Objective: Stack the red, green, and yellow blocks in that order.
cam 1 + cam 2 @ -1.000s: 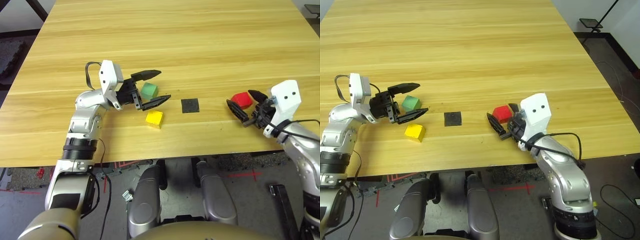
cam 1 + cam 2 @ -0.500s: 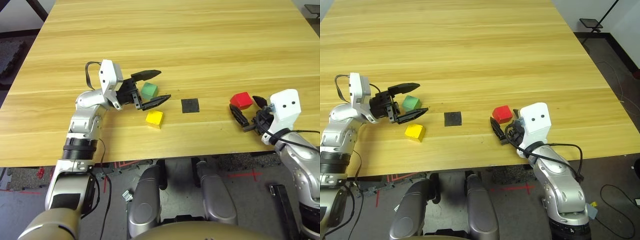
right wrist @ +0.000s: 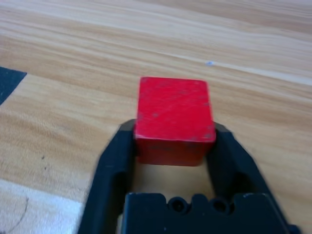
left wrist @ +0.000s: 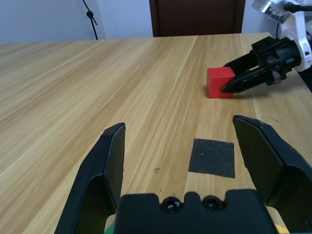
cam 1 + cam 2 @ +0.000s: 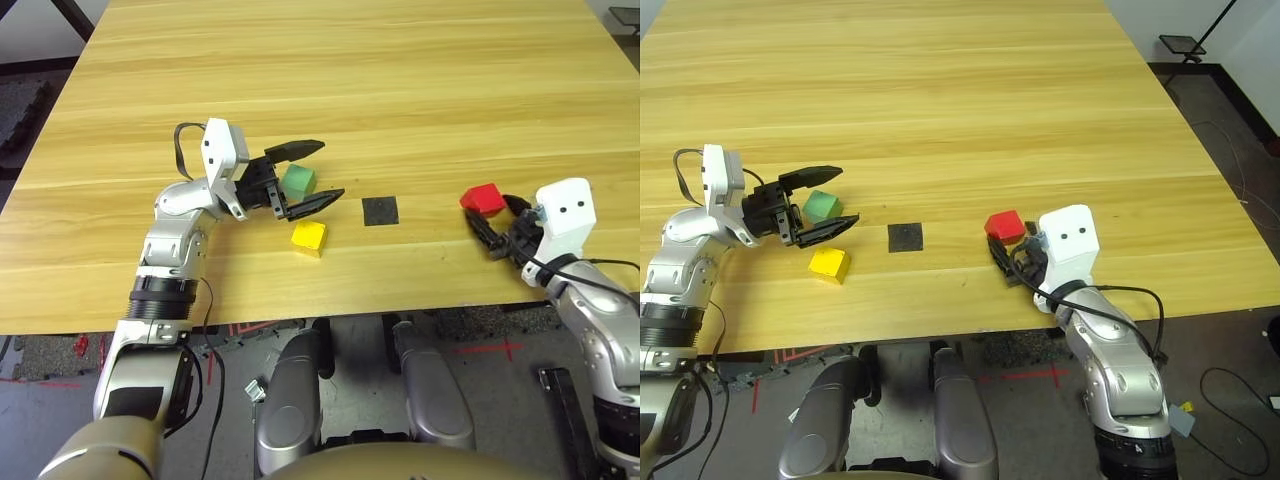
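The red block (image 5: pixel 481 196) sits on the table at the right. My right gripper (image 5: pixel 488 214) is shut on its near part, a finger (image 3: pixel 119 146) pressed against each side. The green block (image 5: pixel 298 181) rests at the left beneath my left gripper (image 5: pixel 332 168), which is open above it without touching. Just in front of that gripper's near finger lies the yellow block (image 5: pixel 308 236), free on the wood. In the left wrist view the red block (image 4: pixel 219 83) shows ahead with the right gripper's fingers at it.
A flat black square patch (image 5: pixel 380 211) lies on the wooden table (image 5: pixel 400 80) between the two grippers. The table's front edge runs close behind both wrists. A wide stretch of bare wood lies beyond the blocks.
My right gripper came down a little at the red block and closed on its sides. The left arm and the green and yellow blocks have stayed put.
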Robot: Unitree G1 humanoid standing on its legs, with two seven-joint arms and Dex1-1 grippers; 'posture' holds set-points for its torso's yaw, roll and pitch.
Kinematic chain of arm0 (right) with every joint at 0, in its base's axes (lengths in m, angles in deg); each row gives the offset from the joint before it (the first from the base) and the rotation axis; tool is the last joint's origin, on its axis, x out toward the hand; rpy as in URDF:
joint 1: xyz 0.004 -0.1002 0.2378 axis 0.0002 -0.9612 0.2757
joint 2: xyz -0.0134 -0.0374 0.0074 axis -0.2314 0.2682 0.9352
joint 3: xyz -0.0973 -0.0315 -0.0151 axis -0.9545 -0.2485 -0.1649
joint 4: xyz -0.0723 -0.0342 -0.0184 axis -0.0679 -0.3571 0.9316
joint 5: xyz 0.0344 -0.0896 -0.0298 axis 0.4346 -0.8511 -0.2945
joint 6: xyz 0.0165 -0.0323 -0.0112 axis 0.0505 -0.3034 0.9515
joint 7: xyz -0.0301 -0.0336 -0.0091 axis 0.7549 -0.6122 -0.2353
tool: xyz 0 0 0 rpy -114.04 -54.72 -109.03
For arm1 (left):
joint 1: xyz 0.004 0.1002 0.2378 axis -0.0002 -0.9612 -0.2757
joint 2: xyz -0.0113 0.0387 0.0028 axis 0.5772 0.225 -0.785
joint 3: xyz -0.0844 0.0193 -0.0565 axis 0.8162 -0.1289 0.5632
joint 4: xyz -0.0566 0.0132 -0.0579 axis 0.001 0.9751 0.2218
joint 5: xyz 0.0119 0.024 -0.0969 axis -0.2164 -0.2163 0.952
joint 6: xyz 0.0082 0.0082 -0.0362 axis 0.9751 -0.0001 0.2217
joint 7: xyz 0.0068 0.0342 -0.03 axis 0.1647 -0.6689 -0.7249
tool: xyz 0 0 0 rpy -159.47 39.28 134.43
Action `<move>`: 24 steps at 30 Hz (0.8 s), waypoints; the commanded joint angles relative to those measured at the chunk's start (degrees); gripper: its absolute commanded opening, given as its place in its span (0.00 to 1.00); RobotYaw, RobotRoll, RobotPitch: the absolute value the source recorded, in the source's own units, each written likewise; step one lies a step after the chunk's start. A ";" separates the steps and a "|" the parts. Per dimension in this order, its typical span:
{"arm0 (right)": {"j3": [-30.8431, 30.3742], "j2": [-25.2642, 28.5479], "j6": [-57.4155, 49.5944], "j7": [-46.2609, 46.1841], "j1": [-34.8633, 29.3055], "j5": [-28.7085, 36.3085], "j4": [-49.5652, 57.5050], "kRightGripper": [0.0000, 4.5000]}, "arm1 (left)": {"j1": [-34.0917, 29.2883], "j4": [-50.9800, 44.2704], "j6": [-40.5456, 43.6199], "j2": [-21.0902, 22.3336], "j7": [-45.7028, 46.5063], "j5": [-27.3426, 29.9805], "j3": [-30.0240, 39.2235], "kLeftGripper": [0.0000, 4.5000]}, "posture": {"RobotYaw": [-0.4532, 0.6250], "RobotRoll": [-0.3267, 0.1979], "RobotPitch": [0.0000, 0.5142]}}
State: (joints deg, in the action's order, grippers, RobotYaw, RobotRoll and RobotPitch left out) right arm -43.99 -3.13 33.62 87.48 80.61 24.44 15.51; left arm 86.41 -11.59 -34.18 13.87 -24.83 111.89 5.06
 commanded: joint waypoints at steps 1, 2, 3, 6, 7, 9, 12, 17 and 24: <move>-1.61 0.70 1.49 2.12 1.44 -0.43 -2.07 0.45 | -0.26 -0.59 0.43 0.15 0.24 -0.15 -0.28 1.00 | 0.57 0.61 0.59; -2.01 1.15 2.00 2.87 2.12 -0.63 -2.50 0.45 | -0.25 -0.61 0.41 0.12 0.35 -0.17 -0.30 1.00 | 0.57 0.61 0.59; -2.62 1.86 2.92 4.10 3.16 -0.95 -3.16 0.45 | -0.22 -0.68 0.43 0.07 0.46 -0.18 -0.34 1.00 | 0.57 0.61 0.59; -4.93 4.69 5.86 9.99 7.53 -0.86 -5.90 0.45 | -0.19 -0.74 0.33 -0.09 0.69 -0.24 -0.47 1.00 | 0.57 0.61 0.58; -5.43 5.29 6.36 11.69 8.79 -0.44 -6.75 0.45 | -0.07 -0.52 0.24 -0.14 0.72 -0.30 -0.51 1.00 | 0.57 0.61 0.57; -6.43 6.82 6.12 17.05 12.75 1.89 -8.58 0.45 | 0.11 -0.27 0.09 -0.21 0.84 -0.42 -0.51 1.00 | 0.58 0.62 0.56; -8.18 9.41 5.05 25.81 19.26 5.09 -11.66 0.45 | 0.29 -0.32 -0.03 -0.28 1.15 -0.58 -0.46 1.00 | 0.60 0.62 0.56; -12.06 13.51 6.82 37.33 24.90 5.54 -16.11 0.45 | 0.23 -0.57 -0.29 -0.21 1.90 -0.77 -0.25 1.00 | 0.61 0.61 0.55; -16.49 16.69 11.28 50.40 29.53 4.09 -21.41 0.45 | -0.65 -1.72 -0.28 -0.06 3.02 -0.63 -0.15 1.00 | 0.64 0.61 0.54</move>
State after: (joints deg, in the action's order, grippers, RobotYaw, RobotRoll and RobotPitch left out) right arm -59.46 13.12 43.46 135.80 109.87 28.95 -5.12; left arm 86.97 -12.24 -34.29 13.46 -21.82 111.78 5.07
